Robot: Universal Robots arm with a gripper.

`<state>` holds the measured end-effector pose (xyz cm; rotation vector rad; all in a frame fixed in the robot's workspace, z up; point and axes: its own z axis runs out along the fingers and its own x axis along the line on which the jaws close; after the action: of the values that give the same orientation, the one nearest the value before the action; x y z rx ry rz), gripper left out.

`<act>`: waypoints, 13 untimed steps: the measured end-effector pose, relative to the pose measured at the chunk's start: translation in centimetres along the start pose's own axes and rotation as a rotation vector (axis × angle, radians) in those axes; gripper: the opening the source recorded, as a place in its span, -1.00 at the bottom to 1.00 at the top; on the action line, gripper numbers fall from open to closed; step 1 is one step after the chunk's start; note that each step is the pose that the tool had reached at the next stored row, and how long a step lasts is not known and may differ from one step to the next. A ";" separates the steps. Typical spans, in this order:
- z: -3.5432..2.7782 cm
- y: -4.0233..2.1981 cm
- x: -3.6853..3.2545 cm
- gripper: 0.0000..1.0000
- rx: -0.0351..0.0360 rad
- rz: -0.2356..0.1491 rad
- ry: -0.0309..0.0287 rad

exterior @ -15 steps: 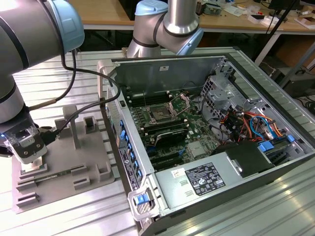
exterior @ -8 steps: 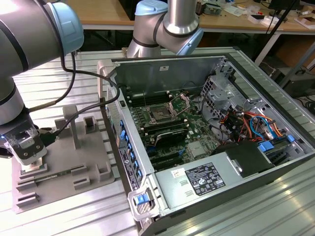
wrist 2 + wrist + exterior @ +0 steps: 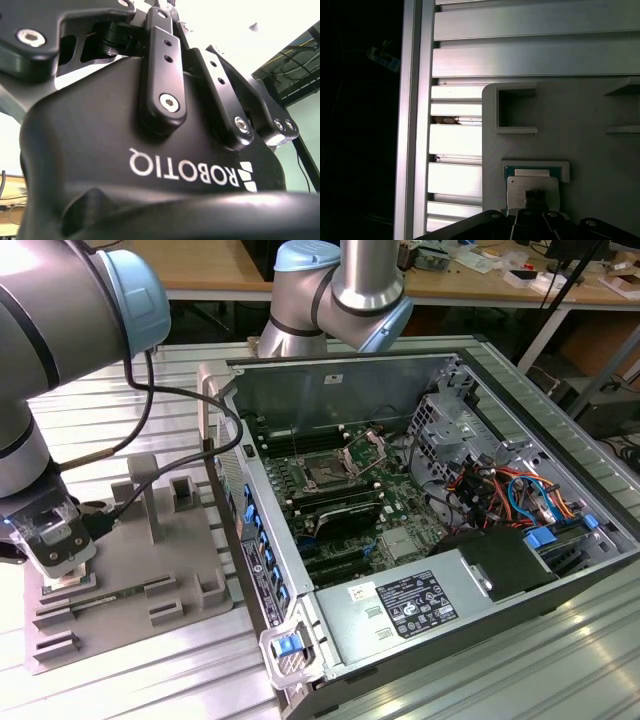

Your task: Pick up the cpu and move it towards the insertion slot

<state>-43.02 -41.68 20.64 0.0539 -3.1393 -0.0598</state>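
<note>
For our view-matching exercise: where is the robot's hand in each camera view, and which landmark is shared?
Exterior view: the hand at the exterior view's left, low over the grey tray.
First wrist view: dark parts overlapping the cpu in its tray pocket.
Second wrist view: its black body, close up.
Shared landmark: the grey tray, exterior and first wrist views.

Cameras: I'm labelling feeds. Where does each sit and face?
Exterior view: off the arm, looking down on open computer case and grey tray; arm, gripper show.
First wrist view: on the wrist, looking down past the gripper at the cpu.
Second wrist view: on the wrist, close against the gripper's black body.
Exterior and first wrist views share the tray.
</note>
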 end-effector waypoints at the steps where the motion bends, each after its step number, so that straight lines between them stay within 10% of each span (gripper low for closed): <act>1: 0.01 0.00 0.00 -0.79 0.0000 0.000 0.0000; 8: 0.03 0.00 0.00 -0.77 0.0000 0.000 -0.0001; 13: 0.04 0.00 0.00 -0.29 0.0000 0.000 -0.0001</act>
<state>-43.02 -41.68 20.60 0.0539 -3.1394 -0.0599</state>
